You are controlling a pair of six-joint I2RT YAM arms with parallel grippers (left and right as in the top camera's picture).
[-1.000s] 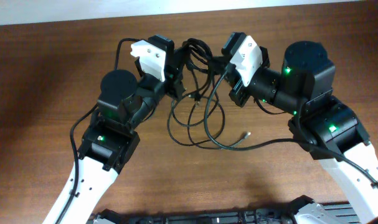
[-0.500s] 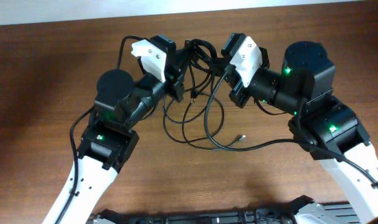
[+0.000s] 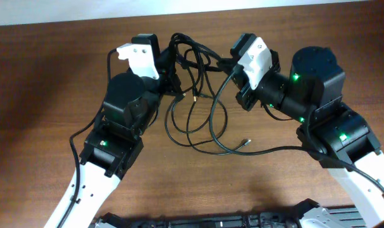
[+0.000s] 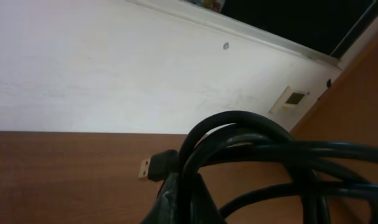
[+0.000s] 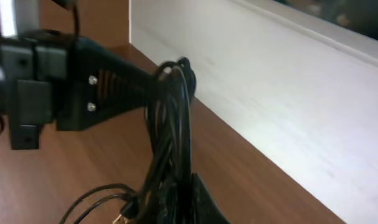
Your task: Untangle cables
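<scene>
Overhead view: two arms reach in from the near edge of a brown wooden table [image 3: 40,101], and their wrists meet toward the far side. Between them sit the cables [image 3: 192,52], thin black cords bunched tight at the top. Below the bunch they open into several loose loops that hang above the wood.

- The left gripper [image 3: 171,63] has its jaws closed down on the left side of the bunch, just past its white camera mount [image 3: 138,58].
- The right gripper [image 3: 228,63] is likewise clamped tight, pinching the right side of the same bunch.
- The two grips are near each other, with the thick part of the tangle strung between them close to the table's far edge.
- One loose end with a small plug [image 3: 245,140] hangs above the table just below the loops, nearer the right arm.
- A second gold tip [image 3: 195,98] shows inside the loops — from above I cannot tell whether it hangs or rests on the wood.

Left wrist view: the cords arch up as a thick bundle from the dark fingers at the bottom edge. A metal-tipped connector [image 4: 152,168] sticks out to the left of the bundle. A white wall [image 4: 114,68] stands behind, with the table below it.

Right wrist view, rather blurred: the cords rise in an upright sheaf from this gripper's own fingers at the bottom edge. They run up to the tip of the left gripper, which comes in from the left — a black body with two screws showing.
</scene>
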